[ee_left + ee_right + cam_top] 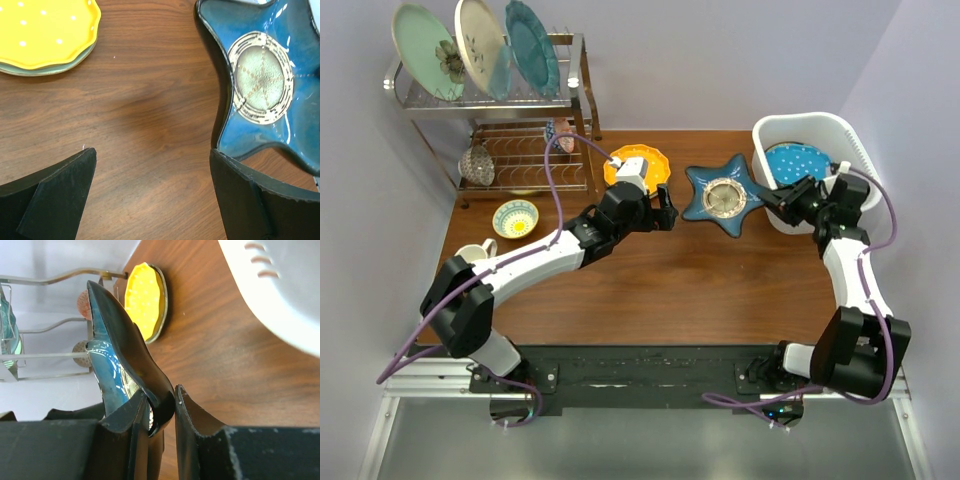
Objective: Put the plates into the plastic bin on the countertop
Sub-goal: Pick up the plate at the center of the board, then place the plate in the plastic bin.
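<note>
A blue star-shaped plate [725, 198] is held up above the wooden countertop just left of the white plastic bin [812, 122]. My right gripper [776, 201] is shut on the star's right arm; in the right wrist view its fingers [162, 392] pinch the dark rim of the star plate [120, 350], which looks tilted up. A blue dotted plate [797, 163] lies inside the bin. My left gripper [665, 213] stands open over bare wood [152, 152], between the star plate [260, 80] and a yellow scalloped plate [45, 30] stacked on a grey-green one.
A chrome wire rack [582, 80] at the back left holds three large upright plates. A small patterned bowl [515, 217] and a cream cup [470, 255] sit on the left of the countertop. The bin's wall [280, 295] is close on the right of my right gripper.
</note>
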### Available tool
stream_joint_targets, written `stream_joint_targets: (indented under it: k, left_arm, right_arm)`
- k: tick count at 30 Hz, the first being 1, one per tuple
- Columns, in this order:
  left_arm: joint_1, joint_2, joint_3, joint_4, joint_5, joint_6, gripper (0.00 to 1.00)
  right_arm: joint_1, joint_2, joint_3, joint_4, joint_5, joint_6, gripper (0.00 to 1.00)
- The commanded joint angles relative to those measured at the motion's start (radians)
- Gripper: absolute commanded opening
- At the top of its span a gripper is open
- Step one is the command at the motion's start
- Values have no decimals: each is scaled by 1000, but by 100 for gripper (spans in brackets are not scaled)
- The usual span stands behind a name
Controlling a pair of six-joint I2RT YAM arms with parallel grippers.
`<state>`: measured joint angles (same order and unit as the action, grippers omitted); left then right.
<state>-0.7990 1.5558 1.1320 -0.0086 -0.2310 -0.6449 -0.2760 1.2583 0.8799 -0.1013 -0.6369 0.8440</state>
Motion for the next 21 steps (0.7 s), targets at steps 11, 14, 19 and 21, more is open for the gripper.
stream_joint_targets:
  k: [11, 14, 19, 21]
  left_arm:
    - [3, -16, 9, 41, -2, 11, 100]
    - [3, -14, 9, 41, -2, 19, 100]
    - [4, -7, 9, 44, 4, 19, 100]
    - [4, -2, 11, 47, 9, 19, 100]
  right_arm:
    - [-31, 75, 232, 29, 66, 93, 0]
    - [-40, 88, 260, 32, 107, 112, 0]
    - [-52, 107, 297, 52, 174, 141, 0]
    - [-61, 122, 318, 58, 184, 158, 0]
